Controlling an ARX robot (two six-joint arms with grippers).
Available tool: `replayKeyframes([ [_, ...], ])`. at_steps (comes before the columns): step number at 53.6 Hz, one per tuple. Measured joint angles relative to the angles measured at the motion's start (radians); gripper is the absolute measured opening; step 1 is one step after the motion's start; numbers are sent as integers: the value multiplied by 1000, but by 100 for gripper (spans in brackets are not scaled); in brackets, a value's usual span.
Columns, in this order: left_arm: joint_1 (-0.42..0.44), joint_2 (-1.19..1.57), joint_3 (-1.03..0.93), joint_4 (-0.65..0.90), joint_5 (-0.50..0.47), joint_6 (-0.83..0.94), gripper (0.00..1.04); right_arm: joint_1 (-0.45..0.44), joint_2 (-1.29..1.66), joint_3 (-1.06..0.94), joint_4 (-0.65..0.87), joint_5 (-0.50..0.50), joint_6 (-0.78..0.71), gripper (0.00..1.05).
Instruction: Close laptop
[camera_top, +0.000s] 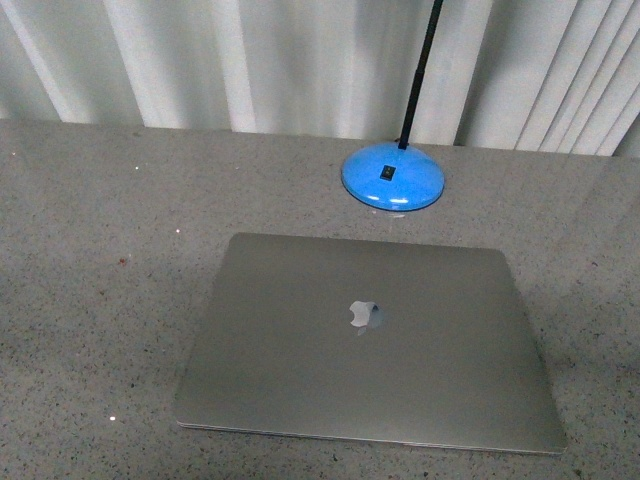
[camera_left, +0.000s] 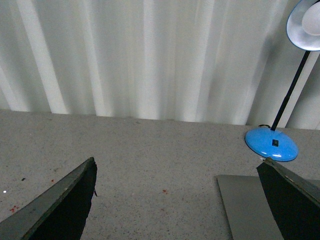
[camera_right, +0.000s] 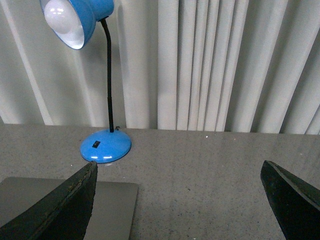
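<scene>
The silver-grey laptop (camera_top: 370, 340) lies flat on the grey speckled table with its lid down and the shiny apple logo facing up. No keys or screen show. Neither arm appears in the front view. My left gripper (camera_left: 177, 200) is open and empty, held above bare table to the left of the laptop, whose corner (camera_left: 245, 205) shows beside one finger. My right gripper (camera_right: 177, 200) is open and empty above the table to the right of the laptop, whose corner (camera_right: 112, 202) shows beside one finger.
A blue desk lamp stands behind the laptop, its round base (camera_top: 393, 177) on the table and its black stem rising up; it also shows in the left wrist view (camera_left: 271, 144) and the right wrist view (camera_right: 105, 146). White curtains hang along the far edge of the table.
</scene>
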Motion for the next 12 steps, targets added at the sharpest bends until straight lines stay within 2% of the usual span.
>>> replayKeyframes([
  [12, 0, 0, 0, 0, 0, 0, 98, 0, 0, 0, 0, 0, 0, 97],
])
